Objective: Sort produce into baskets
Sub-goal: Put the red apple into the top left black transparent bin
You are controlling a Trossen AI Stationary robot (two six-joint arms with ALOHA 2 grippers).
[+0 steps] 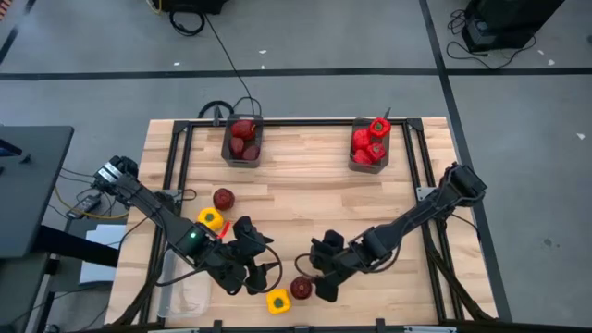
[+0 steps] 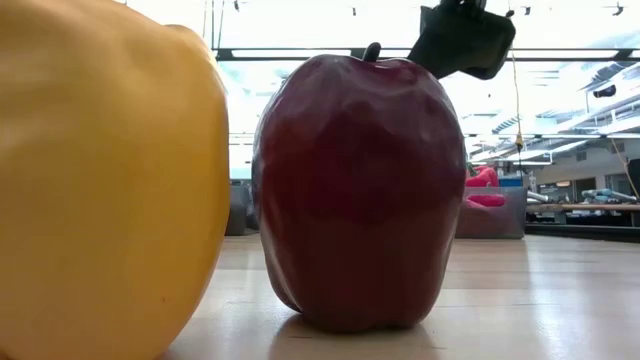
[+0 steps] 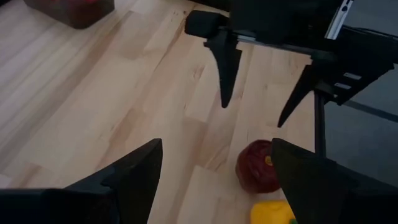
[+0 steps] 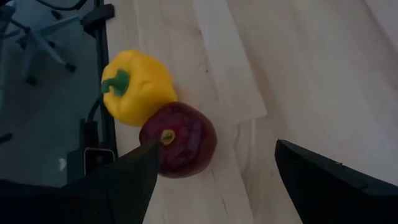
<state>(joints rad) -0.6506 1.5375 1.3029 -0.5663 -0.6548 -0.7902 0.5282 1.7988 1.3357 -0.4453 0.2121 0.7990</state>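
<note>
A yellow pepper [image 2: 100, 170] and a maroon apple [image 2: 355, 190] sat closest, touching, at the surface's [image 1: 305, 194] near edge with bare wood beyond them. The right pincer [image 1: 326, 285] hovered just right of the apple, fingers apart, empty. The left pincer [image 1: 257, 268] stood just left, fingers [image 3: 134, 177] also apart. Two grey bins [image 1: 242, 148] stood well apart at the far edge.
</note>
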